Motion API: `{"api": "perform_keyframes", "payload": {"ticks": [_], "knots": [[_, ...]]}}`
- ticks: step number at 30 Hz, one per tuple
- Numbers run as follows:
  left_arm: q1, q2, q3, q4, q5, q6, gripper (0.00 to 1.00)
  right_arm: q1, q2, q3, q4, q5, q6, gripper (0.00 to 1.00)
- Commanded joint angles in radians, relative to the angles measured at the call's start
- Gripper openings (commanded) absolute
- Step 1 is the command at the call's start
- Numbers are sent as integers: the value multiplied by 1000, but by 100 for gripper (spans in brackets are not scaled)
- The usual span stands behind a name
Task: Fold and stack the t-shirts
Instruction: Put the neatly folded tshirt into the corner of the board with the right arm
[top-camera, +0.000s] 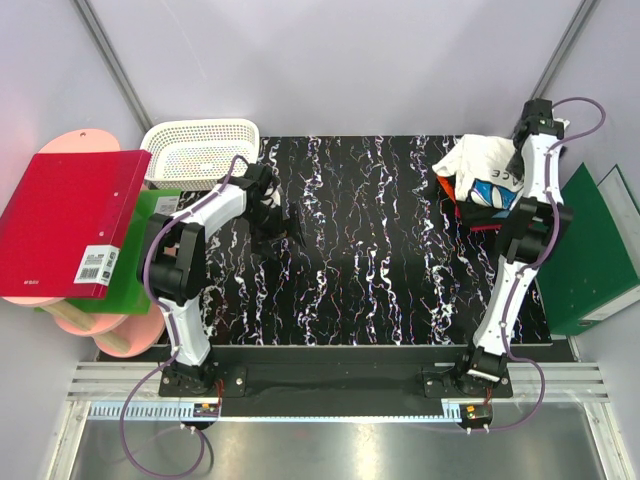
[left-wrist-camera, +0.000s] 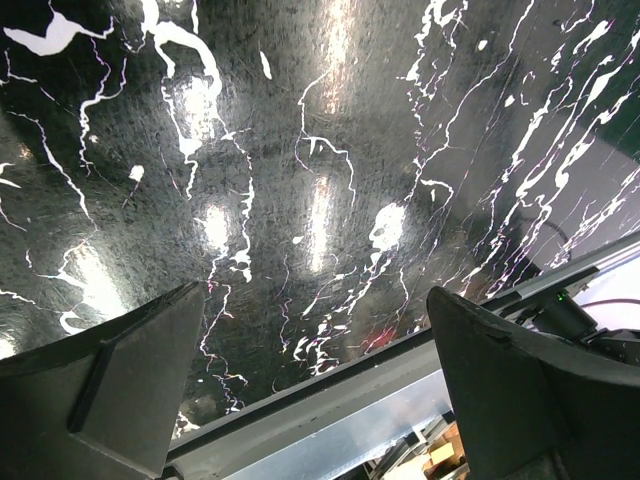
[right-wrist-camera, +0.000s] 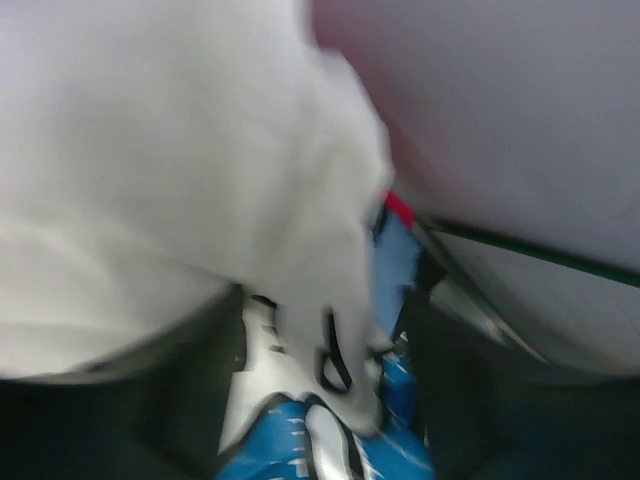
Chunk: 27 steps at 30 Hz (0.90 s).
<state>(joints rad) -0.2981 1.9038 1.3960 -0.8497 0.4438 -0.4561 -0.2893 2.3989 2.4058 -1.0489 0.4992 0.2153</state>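
Shirts (top-camera: 482, 190) lay heaped at the far right corner of the surface (top-camera: 380, 270), and my right hand (right-wrist-camera: 325, 330) was down on top of them. A white shirt (top-camera: 475, 158) with dark lettering crowned the heap. Under it showed a dark shirt, and a strip of red cloth (top-camera: 478, 218) lined the heap's near side. In the blurred right wrist view, the white cloth filled the upper left and hung down between the two fingers, with blue print low on it.

The heap sat close to the surface's right edge, and a green binder (top-camera: 595, 255) lay just beyond that edge beside the right arm. A broad stretch of black marbled surface ran from the heap across to my left hand (left-wrist-camera: 315, 300). Past the far left corner stood a white basket (top-camera: 200, 150), and to the left lay a red binder (top-camera: 70, 220) on top of another green one (top-camera: 140, 262).

The right hand's fingers stood apart, with white cloth draped against the left one. Through the blur I could not tell whether any fold was caught on it. The left hand was spread wide over the marbled surface, holding nothing and touching nothing, well apart from the shirts. The near rail of the surface showed below its fingers.
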Motion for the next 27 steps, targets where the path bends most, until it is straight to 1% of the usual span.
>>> {"api": "perform_keyframes", "payload": {"ticks": [1, 2, 3, 4, 5, 8, 9, 11, 12, 15, 16, 17, 19, 20, 22, 23, 24, 25, 26, 27], "knots": [[4, -15, 23, -15, 22, 23, 99, -1, -85, 47, -17, 16, 36, 89], [4, -15, 24, -15, 22, 22, 99, 1, -108, 49, -13, 19, 35, 91], [4, -14, 26, -14, 26, 22, 99, 2, -133, 55, -10, 27, 36, 97], [4, -9, 26, -15, 27, 22, 99, 2, -156, 56, -8, 29, 45, 100], [4, -9, 26, -14, 32, 22, 99, 4, -208, 58, -3, 9, 41, 100], [4, 3, 28, -14, 39, 23, 99, 6, -308, 32, 18, -138, 41, 100], [2, 6, 28, -14, 39, 25, 99, 7, -331, -9, 35, -228, 50, 100], [4, 17, 31, -14, 42, 28, 99, 16, -388, -71, 58, -293, 68, 100], [4, 20, 32, -14, 45, 28, 99, 18, -398, -129, 59, -347, 76, 100], [4, 29, 37, -14, 44, 31, 99, 22, -444, -255, 41, -399, 122, 100], [4, 32, 38, -14, 45, 33, 99, 22, -478, -295, 43, -399, 133, 100], [4, 31, 38, -14, 47, 34, 99, 21, -497, -379, 44, -396, 171, 100], [4, 37, 37, -8, 50, 34, 99, 16, -556, -465, 59, -409, 206, 100], [4, 40, 37, -9, 52, 34, 99, 9, -579, -561, 73, -421, 258, 100], [4, 46, 37, -2, 59, 33, 99, -33, -654, -672, 162, -528, 329, 100], [2, 46, 38, 0, 64, 36, 99, -48, -681, -783, 199, -566, 404, 100], [4, 49, 41, 3, 64, 36, 99, -82, -705, -833, 275, -638, 439, 100], [2, 52, 43, 1, 65, 37, 99, -94, -749, -879, 306, -655, 522, 99], [4, 52, 46, 3, 67, 40, 99, -105, -768, -961, 334, -674, 565, 99], [4, 54, 49, 6, 73, 42, 99, -114, -787, -996, 390, -717, 600, 98]]}}
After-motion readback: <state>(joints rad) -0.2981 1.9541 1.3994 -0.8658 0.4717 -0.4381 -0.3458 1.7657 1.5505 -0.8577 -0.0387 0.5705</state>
